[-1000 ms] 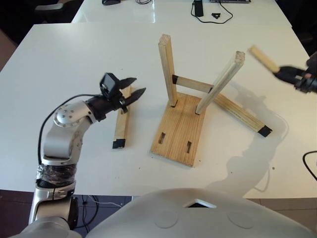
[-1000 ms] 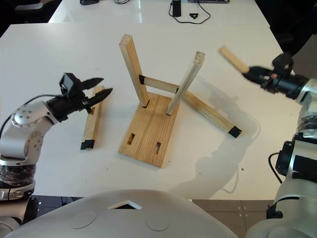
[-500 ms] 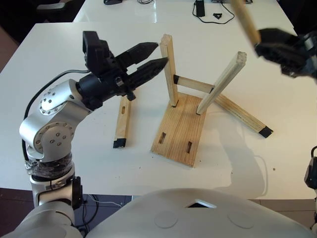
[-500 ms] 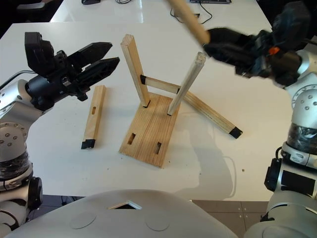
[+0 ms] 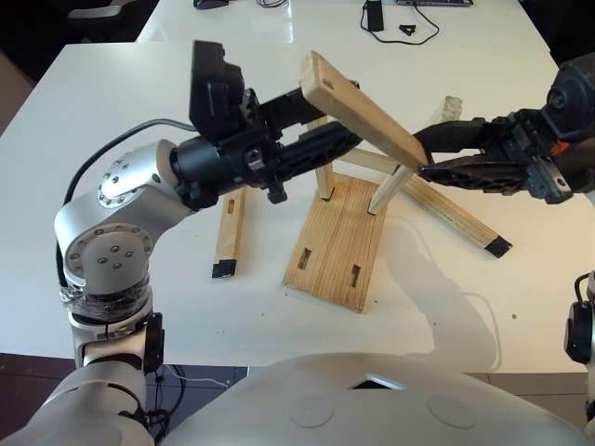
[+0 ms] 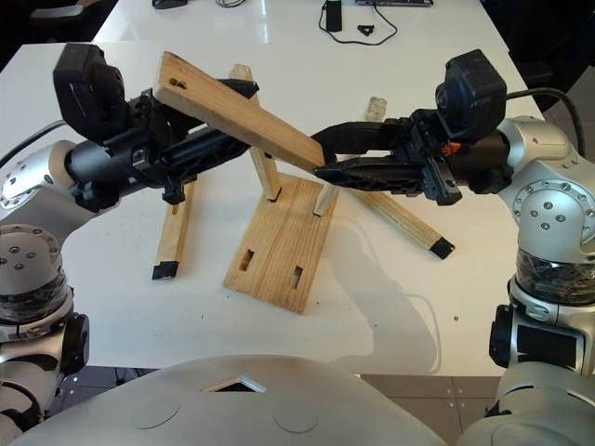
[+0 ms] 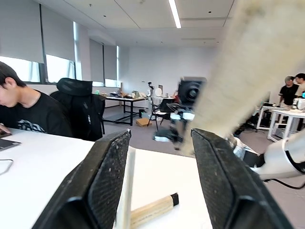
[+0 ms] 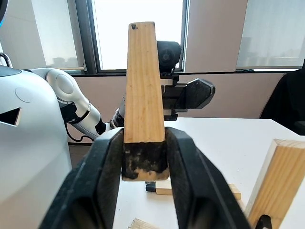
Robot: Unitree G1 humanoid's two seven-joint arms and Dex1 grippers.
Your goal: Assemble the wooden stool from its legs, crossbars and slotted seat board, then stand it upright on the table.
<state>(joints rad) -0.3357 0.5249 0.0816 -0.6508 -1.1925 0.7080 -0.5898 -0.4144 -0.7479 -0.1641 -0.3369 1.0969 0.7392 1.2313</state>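
Right jaws clamp the leg point(image 6: 244, 113) (left jaws parted).

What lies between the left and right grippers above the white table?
A pale wooden stool leg: the right gripper is shut on its black-tipped end, the other end sits at the open left gripper. Clearest in the eye views.

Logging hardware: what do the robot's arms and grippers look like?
The left arm and right arm are silver-grey with rounded joints and black cables. The left gripper and right gripper are black, each with two tapered fingers; an orange mark sits by the right one.
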